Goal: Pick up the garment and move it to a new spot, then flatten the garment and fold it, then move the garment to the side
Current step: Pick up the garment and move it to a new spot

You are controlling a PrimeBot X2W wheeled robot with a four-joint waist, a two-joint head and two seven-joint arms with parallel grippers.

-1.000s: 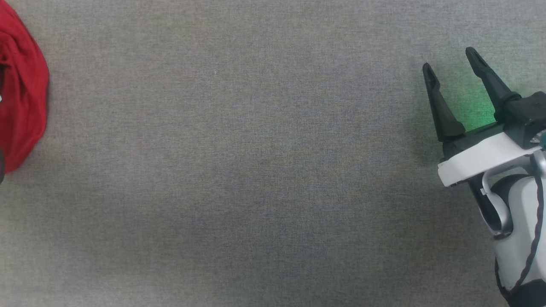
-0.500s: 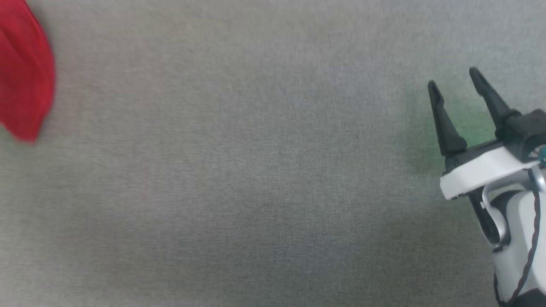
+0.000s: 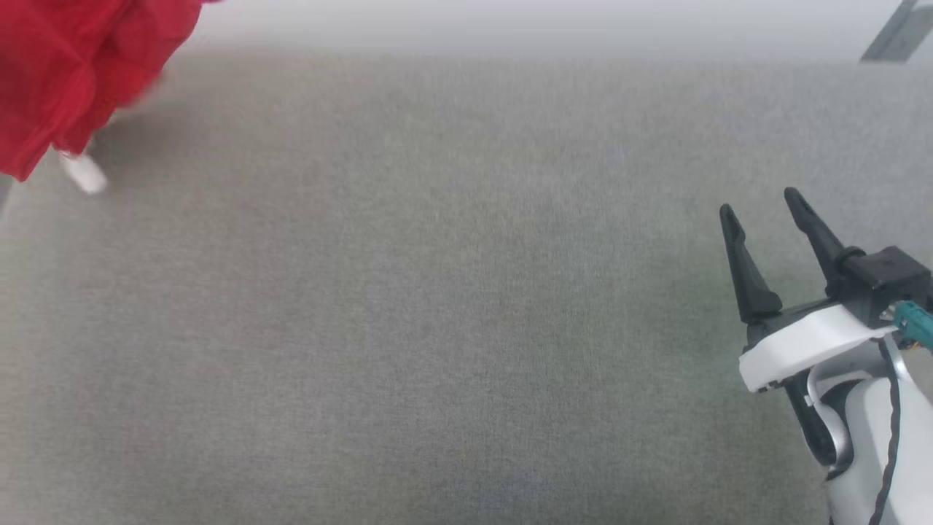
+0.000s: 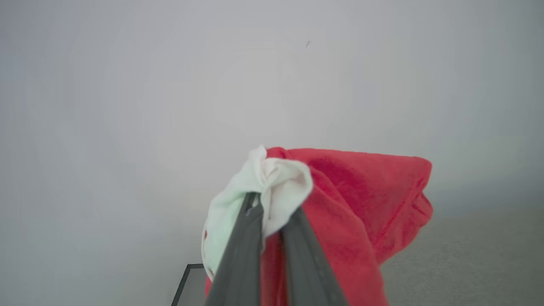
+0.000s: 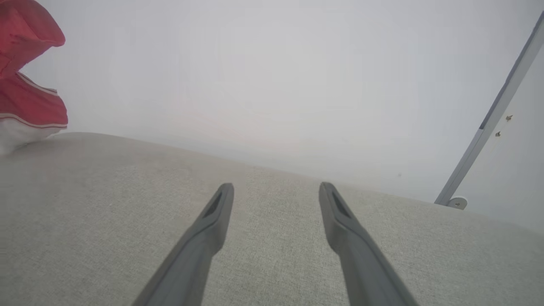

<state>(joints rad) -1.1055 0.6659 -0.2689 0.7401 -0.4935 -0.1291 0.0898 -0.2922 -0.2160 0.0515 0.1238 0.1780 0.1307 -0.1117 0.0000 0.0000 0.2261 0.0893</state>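
The garment point(image 3: 80, 65), red with a white part, hangs bunched at the head view's top left, lifted off the grey table point(image 3: 437, 306). In the left wrist view my left gripper point(image 4: 272, 212) is shut on the garment point(image 4: 357, 204), pinching a white fold with red cloth draped to the right. My right gripper point(image 3: 762, 208) stands open at the right side of the table, nothing between its fingers. In the right wrist view the same open gripper point(image 5: 276, 189) hovers low over the table, and the garment point(image 5: 29, 97) shows far to the left with striped trim.
The table's far edge point(image 3: 510, 55) meets a pale wall. A grey metal strut point(image 5: 493, 114) leans at the right beyond the table. A dark-framed edge point(image 4: 182, 284) shows below the held cloth.
The garment has risen off the table, held in my left gripper, which closed. The head camera has tilted up, so the table's far edge now shows. The right gripper stays open.
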